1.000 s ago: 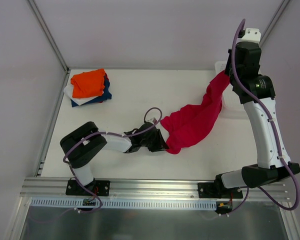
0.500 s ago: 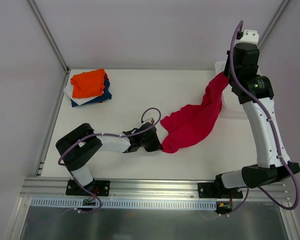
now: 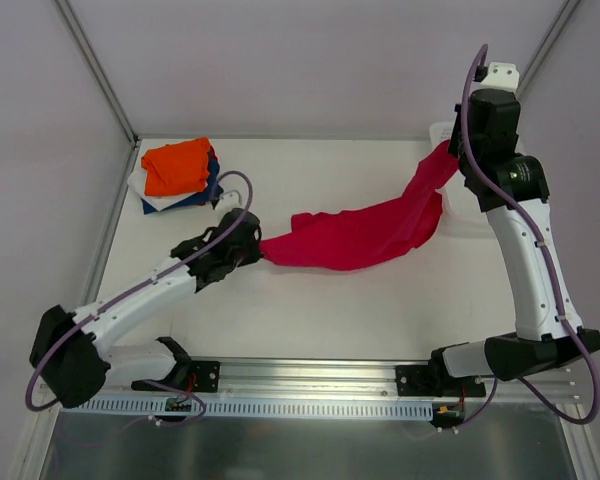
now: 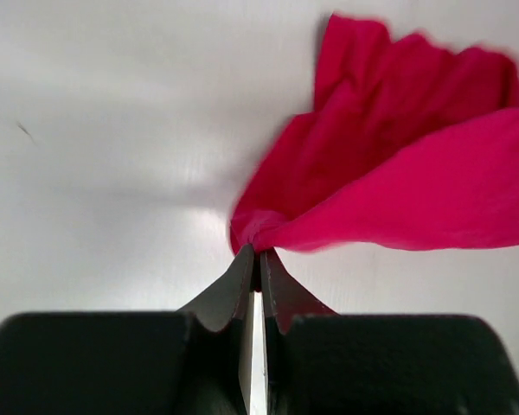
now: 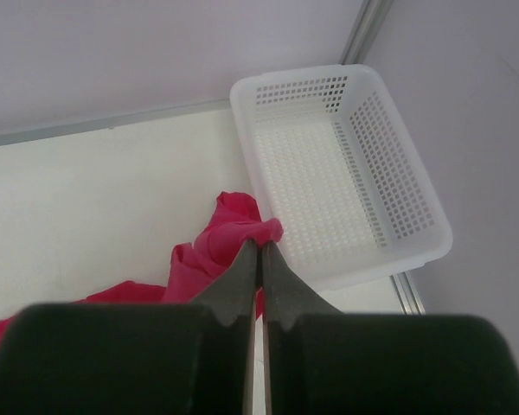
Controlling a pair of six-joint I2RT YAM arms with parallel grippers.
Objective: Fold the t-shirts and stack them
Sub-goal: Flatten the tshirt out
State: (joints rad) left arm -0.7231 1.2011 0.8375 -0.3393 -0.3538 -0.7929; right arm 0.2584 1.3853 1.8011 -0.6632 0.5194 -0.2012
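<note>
White table: red t-shirt strung between arms; left gripper clamped on one end, right gripper clamped on other; folded stack far-left.

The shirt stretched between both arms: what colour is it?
The shirt is crimson red, seen best in the top view.

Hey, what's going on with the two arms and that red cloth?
Each arm is pinching one end of the crimson t-shirt: the left gripper near the middle of the table, the right gripper by the basket. It spans between them, unfolded. A stack of folded shirts, orange on top, sits in the far left corner.
</note>
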